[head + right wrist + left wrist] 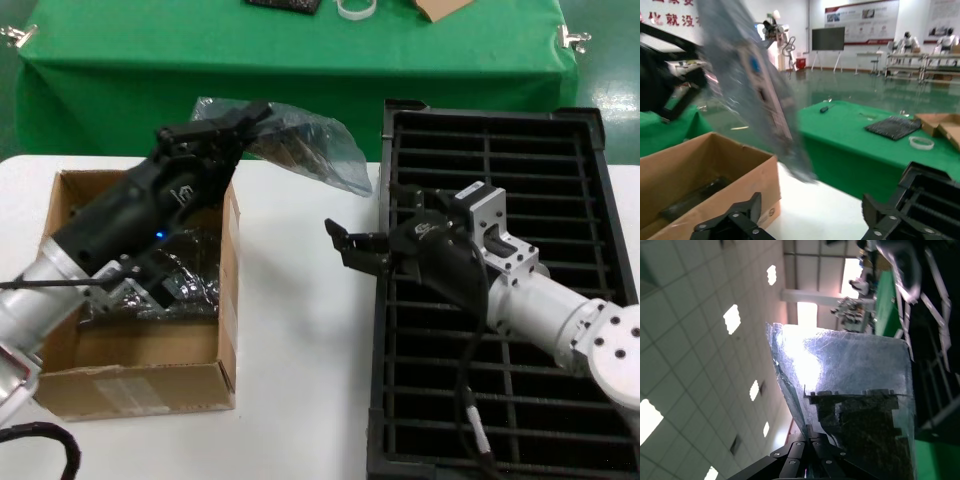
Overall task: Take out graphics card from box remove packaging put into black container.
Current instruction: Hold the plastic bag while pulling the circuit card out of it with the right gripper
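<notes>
Graphics card [290,150] bagged in packaging [320,150], lifted clear of box [140,385], hanging beyond its far edge; left claw [235,122] pinched on bag's top edge so card dangles toward right arm; right claw [350,245] spread wide, empty, over table [300,340] beside black container [560,150], likely staged to grab bag's free end for unbagging; darker bagged bundle [180,285] left in box

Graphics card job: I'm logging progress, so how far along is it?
Done: the bagged graphics card is out of the box. In hand: the left gripper holds the packaging aloft; the right gripper waits open nearby. Left: unbagging it and slotting it into the black container.
</notes>
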Tool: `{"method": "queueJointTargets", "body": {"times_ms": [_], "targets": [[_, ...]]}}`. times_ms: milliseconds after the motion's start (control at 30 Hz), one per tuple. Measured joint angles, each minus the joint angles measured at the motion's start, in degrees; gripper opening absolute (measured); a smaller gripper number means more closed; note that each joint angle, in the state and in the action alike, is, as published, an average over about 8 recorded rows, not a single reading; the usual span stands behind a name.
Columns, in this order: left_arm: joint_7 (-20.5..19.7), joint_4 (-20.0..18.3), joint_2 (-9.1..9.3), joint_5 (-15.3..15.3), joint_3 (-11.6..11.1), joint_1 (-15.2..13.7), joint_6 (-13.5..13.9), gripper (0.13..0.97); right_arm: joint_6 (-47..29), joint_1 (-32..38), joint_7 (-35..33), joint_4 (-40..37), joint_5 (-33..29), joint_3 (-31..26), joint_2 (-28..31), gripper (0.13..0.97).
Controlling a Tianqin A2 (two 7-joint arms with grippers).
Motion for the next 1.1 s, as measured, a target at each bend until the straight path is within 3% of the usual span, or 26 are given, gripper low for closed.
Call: {"method": "queueJointTargets", "body": {"times_ms": [300, 567, 767, 1100], "targets": [[5.21, 0.08, 2.27, 1.08, -0.25, -0.25, -5.61, 0.139, -7.29, -2.98, 16.12, 10.05, -12.08, 0.91, 2.98, 0.620], [7.35, 0.05, 2.86, 2.12, -0.03, -0.74, -8.46, 0.139, -11.41, -7.64, 22.18, 19.75, -15.39, 3.73, 6.91, 0.429], [8.29, -0.04, 2.78, 2.77, 0.10, -0.22, -8.12, 0.139, -11.43, -11.63, 19.90, 25.38, -12.14, 5.85, 10.01, 0.305], [9.28, -0.26, 2.30, 2.88, -0.56, 1.93, -4.50, 0.139, -9.72, -16.35, 5.62, 28.23, 2.05, 9.14, 12.80, 0.176]]}}
